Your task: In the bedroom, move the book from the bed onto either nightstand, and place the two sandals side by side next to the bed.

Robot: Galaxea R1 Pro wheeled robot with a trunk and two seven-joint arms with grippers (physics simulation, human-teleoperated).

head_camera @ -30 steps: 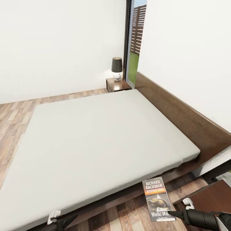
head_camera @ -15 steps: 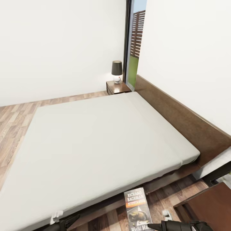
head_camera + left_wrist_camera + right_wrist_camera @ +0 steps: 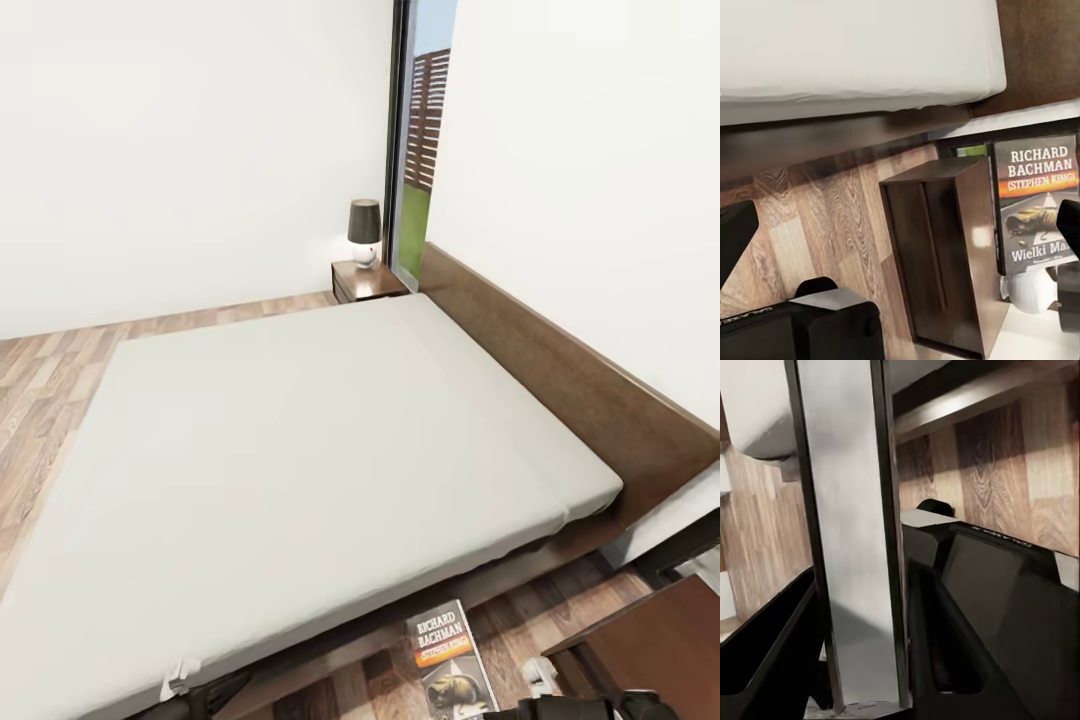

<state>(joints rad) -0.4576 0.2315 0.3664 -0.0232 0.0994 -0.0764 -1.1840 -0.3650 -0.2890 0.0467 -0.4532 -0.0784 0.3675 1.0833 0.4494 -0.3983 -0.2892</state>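
The book, a dark paperback with an orange band and "Richard Bachman" on it, hangs over the wooden floor just off the bed's near side. My right gripper is shut on its lower edge. The right wrist view has the book edge-on, clamped between the dark fingers. My left gripper is low beside the bed frame and, in the left wrist view, open and empty. The bed has a bare grey mattress. One nightstand with a lamp stands at the far corner, another nightstand close on the right. The sandals are out of view.
The brown headboard runs along the right wall. A tall window opens behind the far nightstand. In the left wrist view, the near nightstand stands beside the bed frame, with a white lamp base behind the book.
In the head view, the book in my right gripper sits lower and further left than a second ago. The whole picture has shifted a little, so the camera moved too.
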